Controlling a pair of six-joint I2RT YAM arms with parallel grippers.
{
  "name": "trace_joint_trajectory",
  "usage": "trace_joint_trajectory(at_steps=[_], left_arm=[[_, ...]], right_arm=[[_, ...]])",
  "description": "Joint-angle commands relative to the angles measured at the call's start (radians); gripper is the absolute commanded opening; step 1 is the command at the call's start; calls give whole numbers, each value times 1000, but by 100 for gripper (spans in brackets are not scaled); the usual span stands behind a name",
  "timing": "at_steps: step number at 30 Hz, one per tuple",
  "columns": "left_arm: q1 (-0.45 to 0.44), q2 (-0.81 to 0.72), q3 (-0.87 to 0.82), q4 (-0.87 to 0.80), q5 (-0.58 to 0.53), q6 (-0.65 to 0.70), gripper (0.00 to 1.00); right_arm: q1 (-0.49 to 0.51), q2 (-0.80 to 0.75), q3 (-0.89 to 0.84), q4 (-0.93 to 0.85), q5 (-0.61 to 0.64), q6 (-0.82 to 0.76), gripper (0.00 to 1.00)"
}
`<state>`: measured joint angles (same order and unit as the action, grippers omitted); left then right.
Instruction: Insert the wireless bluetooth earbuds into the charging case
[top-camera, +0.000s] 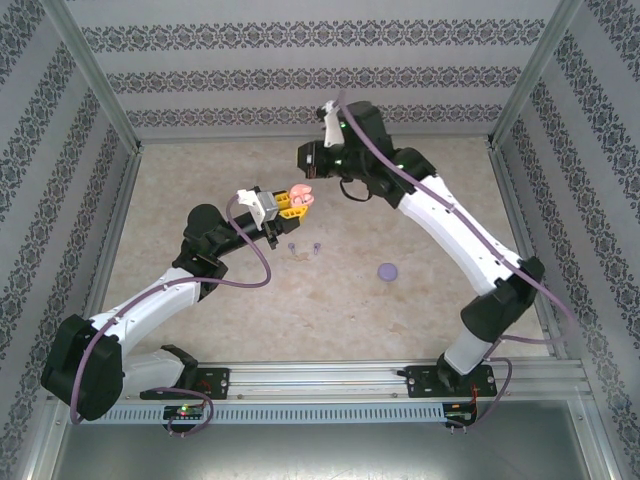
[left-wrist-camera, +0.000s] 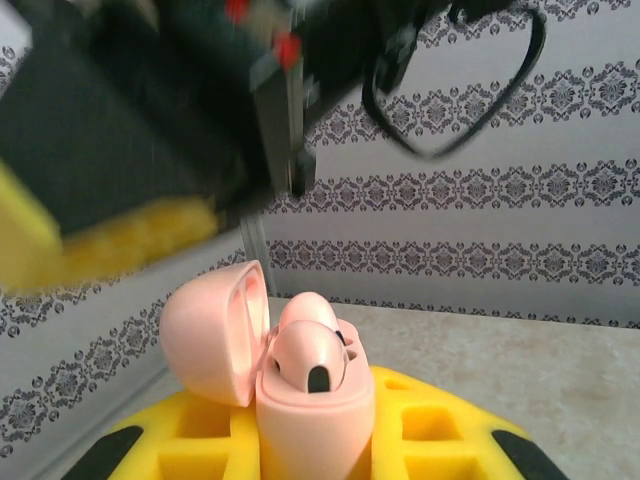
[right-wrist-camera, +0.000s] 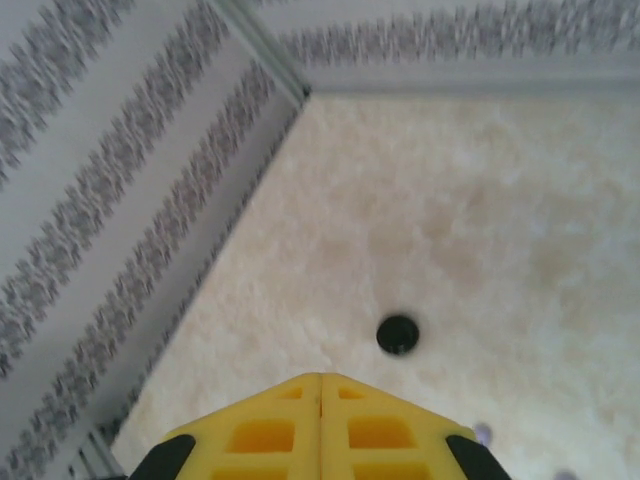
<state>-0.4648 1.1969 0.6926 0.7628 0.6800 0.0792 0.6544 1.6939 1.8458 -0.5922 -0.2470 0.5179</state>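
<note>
Earbuds spotted nearest the arm bases: a pair of purple earbuds (top-camera: 292, 246), tiny, lying loose on the beige table (top-camera: 200, 170), just apart from each other. Noted a purple disc (top-camera: 388, 271) off to their right, well clear of them.

Just beyond, found the left gripper (top-camera: 296, 203) up off the table, yellow fingers clamped tight on the base of a pink charging case (left-wrist-camera: 315, 425), held upright with its lid (left-wrist-camera: 212, 335) swung open to the left. Saw a pink earbud (left-wrist-camera: 312, 358) seated in the case, rounded head up, a dark spot on its front. Made out a second pink dome behind it, probably its twin, though too crowded to be sure.

Above and past the case, caught the right gripper (right-wrist-camera: 321, 400), its yellow fingers pressed flat together with nothing between them, hanging over the table. From the left wrist, loomed as a blurred black-and-yellow mass over the open case.

Farther out on the table, picked out a small black disc (right-wrist-camera: 398, 334), alone. Ended at the patterned wall (top-camera: 320, 80) at the back.
</note>
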Motion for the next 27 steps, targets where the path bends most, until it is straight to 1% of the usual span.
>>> trace_joint_trajectory(at_steps=[1,3,6,8,10,12,13,15,17,19,24,27], left_arm=[[-14,9,35,-2,-11,5,0],[-14,13,37,-1,-25,4,0],[-14,18,50,-25,-37,5,0],[-14,23,51,-28,-38,-7,0],[-14,27,46,-16,-48,-34,0],[-14,27,34,-8,-84,-81,0],[-15,26,22,-5,-128,-121,0],[-11,19,1,-37,-201,-199,0],[-8,8,-23,-118,-265,-301,0],[-3,-5,-42,-234,-315,-388,0],[13,-59,-139,-477,-448,-574,0],[44,-85,-181,-602,-468,-644,0]], right_arm=[[44,-44,2,-92,-57,-35,5],[66,-113,-78,-96,-31,-42,4],[73,-241,-225,-75,19,-23,3],[54,-331,-322,-44,90,10,4],[11,-407,-401,5,136,59,5],[-31,-468,-473,47,186,104,14],[-46,-492,-503,53,217,120,17],[-71,-522,-560,76,226,145,20],[-78,-536,-614,89,233,159,26],[-78,-539,-657,95,227,164,32],[-78,-524,-775,113,232,179,40],[-83,-517,-820,108,271,166,48]])
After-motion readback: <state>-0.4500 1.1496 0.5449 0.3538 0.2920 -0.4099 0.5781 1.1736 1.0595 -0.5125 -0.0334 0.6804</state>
